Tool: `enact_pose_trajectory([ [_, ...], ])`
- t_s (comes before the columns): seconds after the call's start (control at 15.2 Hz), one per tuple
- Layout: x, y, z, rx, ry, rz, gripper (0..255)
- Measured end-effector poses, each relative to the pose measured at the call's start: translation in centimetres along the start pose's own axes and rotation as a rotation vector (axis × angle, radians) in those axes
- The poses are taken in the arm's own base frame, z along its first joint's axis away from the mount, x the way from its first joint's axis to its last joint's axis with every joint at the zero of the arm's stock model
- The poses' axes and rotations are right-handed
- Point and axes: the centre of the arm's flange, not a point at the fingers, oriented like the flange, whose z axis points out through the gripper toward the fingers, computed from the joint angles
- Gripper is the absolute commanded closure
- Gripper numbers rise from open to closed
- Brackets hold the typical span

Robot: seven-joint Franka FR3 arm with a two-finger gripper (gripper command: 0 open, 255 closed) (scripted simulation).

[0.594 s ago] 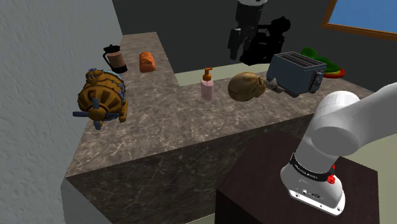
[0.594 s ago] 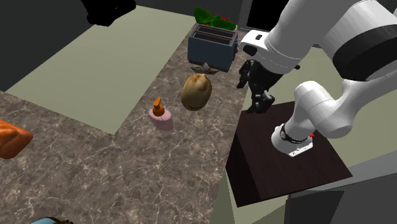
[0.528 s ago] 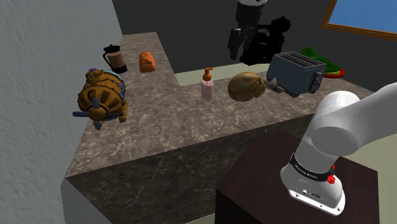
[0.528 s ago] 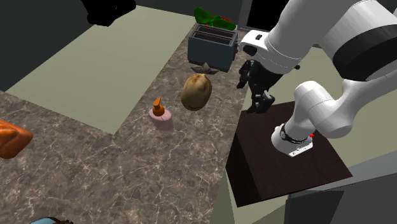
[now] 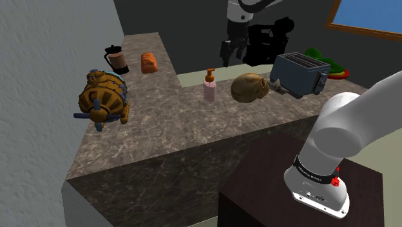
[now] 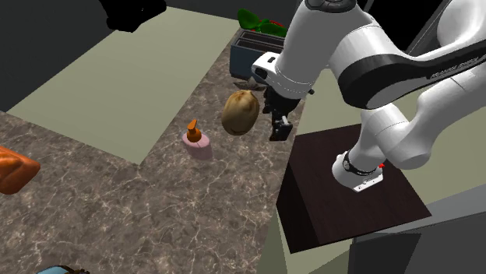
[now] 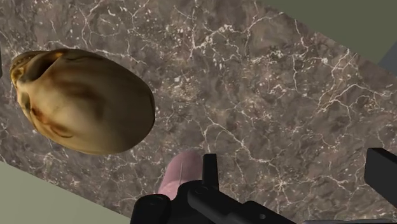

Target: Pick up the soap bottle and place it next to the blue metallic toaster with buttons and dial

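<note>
No text, label, brand, number or sign can be read here except the brand name on the arm: not on the soap bottle (image 5: pixel 210 87), the toaster (image 5: pixel 299 74) or the worktop (image 5: pixel 193 129).

A brown, veined, L-shaped stone counter (image 5: pixel 193 129) meets a grey wall (image 5: pixel 38 58) at the shoulder view's left. Pale olive floor (image 6: pixel 117 70) lies beyond, with a wood-framed blue window (image 5: pixel 373 14) far right.
</note>
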Motion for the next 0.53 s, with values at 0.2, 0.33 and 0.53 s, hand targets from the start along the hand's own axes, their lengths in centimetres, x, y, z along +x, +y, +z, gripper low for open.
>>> enact_pose_trajectory([
  [0.2,2.4,1.1,3.1,0.009,-0.011,0.028,0],
  [0.33,4.3,2.0,4.9,0.015,-0.017,0.046,0],
  [0.53,6.6,3.4,7.9,0.023,-0.028,0.073,0],
])
